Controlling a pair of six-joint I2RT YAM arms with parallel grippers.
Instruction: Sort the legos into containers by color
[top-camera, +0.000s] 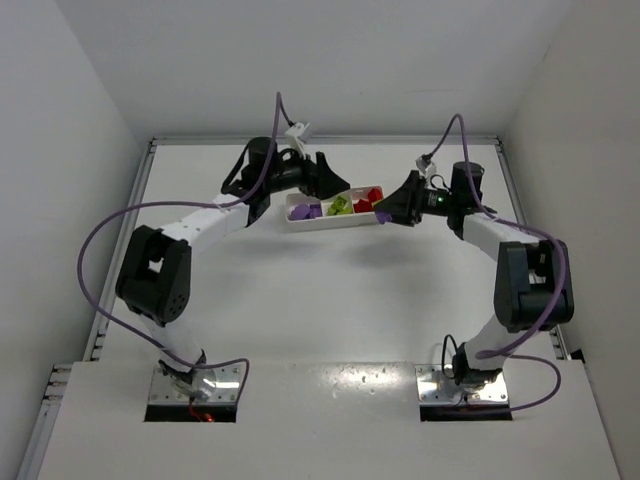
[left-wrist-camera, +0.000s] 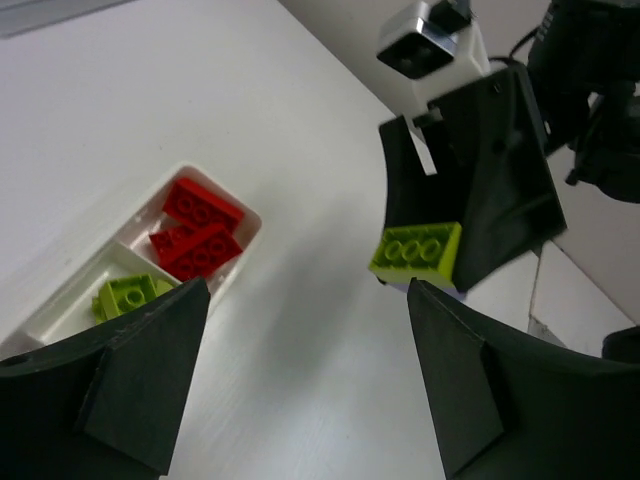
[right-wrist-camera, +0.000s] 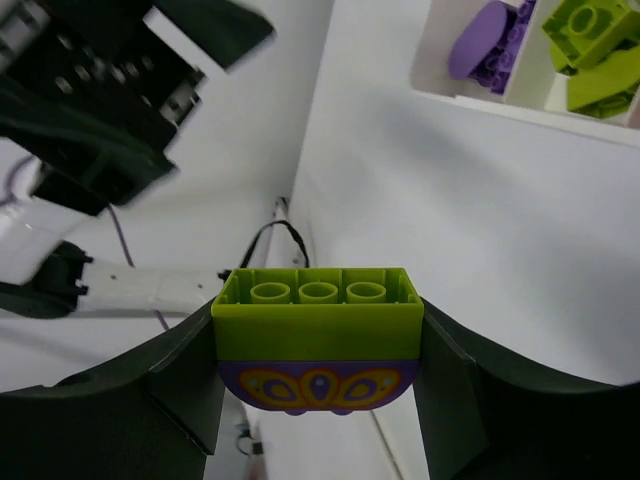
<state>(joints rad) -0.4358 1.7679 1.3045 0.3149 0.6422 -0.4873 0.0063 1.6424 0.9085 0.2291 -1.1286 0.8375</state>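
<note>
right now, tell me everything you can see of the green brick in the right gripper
The yellow-green brick is glossy plastic, with three round studs in a row on the face shown. A purple rounded part with a yellow-orange pattern sits against its lower side in the right wrist view; whether it is a separate piece is unclear. The right gripper is shut on it, dark fingers pressing its two short ends. It is held outside the tray, beside the red end, in no compartment.

white tray (left-wrist-camera: 125, 248) cut off at the left edge, its near end hidden behind a dark finger (left-wrist-camera: 110, 380); from the right wrist, cropped at the top; from above, legos (top-camera: 340, 206) too small to count
</note>
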